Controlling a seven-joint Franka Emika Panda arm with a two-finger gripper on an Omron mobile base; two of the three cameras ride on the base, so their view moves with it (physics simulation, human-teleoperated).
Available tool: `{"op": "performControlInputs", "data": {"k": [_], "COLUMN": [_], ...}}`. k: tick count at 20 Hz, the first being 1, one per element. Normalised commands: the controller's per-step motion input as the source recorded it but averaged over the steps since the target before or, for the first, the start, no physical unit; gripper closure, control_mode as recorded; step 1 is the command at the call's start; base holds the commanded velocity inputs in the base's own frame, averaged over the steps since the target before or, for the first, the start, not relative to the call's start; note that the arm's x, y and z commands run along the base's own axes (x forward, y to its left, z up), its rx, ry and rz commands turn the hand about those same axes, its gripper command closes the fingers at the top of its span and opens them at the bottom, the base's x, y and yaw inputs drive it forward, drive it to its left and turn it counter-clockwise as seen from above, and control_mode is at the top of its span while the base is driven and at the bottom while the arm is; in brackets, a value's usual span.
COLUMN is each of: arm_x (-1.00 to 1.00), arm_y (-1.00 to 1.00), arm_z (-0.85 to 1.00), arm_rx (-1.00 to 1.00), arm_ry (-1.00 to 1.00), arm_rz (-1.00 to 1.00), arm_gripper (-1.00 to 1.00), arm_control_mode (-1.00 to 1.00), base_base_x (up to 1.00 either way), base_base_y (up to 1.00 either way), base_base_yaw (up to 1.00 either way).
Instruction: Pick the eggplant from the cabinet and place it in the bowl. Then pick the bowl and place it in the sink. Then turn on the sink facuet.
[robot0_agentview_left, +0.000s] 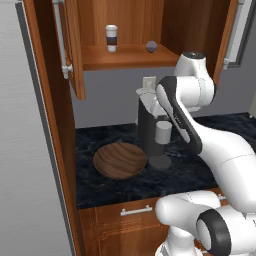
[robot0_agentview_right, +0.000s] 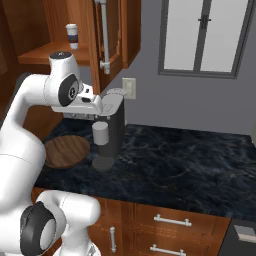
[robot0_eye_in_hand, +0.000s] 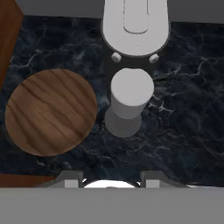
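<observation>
Dark marble worktop (robot0_agentview_left: 200, 170) carries the wooden bowl (robot0_agentview_left: 120, 160), which lies flat and has nothing in it; just to its right stands a dark coffee machine (robot0_agentview_left: 150, 130) with a grey spout and no cup under it; bowl and machine are near but do not touch, as the hand view shows with the bowl (robot0_eye_in_hand: 50, 111) at the left and the spout (robot0_eye_in_hand: 130, 94) in the middle; above, the cabinet (robot0_agentview_left: 75, 60) has its doors open; on its shelf stands a white paper cup (robot0_agentview_left: 111, 38) with a dark band, and to the right of it, well apart, lies the eggplant (robot0_agentview_left: 151, 47), a small dark purple thing well back from the front edge of the shelf; its stem cap is too small to see; in the right base view the paper cup (robot0_agentview_right: 72, 36) stands on the same shelf, the bowl (robot0_agentview_right: 67, 150) is left of the coffee machine (robot0_agentview_right: 111, 135), and a window (robot0_agentview_right: 205, 37) is in the grey wall to the right; the white arm (robot0_agentview_left: 190, 100) is bent over the worktop, its hand in front of the coffee machine and looking straight down; the gripper (robot0_eye_in_hand: 111, 181) shows at the bottom of the hand view as two short grey tips; the jaws stand apart with nothing between them.
</observation>
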Motion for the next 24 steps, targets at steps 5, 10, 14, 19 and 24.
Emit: {"op": "performControlInputs", "data": {"k": [5,10,14,19,24], "arm_x": [-0.22,-0.16,0.0,0.12,0.4], "arm_y": [0.0,0.12,0.03,0.0,0.0], "arm_z": [0.21,0.85,0.93,0.89,0.42], "arm_rx": [-0.01,-0.03,0.0,0.0,0.03], "arm_ry": [-0.18,-0.45,-0.35,-0.19,-0.02], "arm_rz": [-0.07,-0.22,-0.2,-0.13,-0.03], "arm_gripper": [-1.0,-1.0,-1.0,-1.0,-1.0], "arm_control_mode": [-1.0,-1.0,-1.0,-1.0,-1.0], "base_base_x": [0.0,0.0,0.0,0.0,0.0], "base_base_y": [0.0,0.0,0.0,0.0,0.0], "base_base_yaw": [0.0,0.0,0.0,0.0,0.0]}}
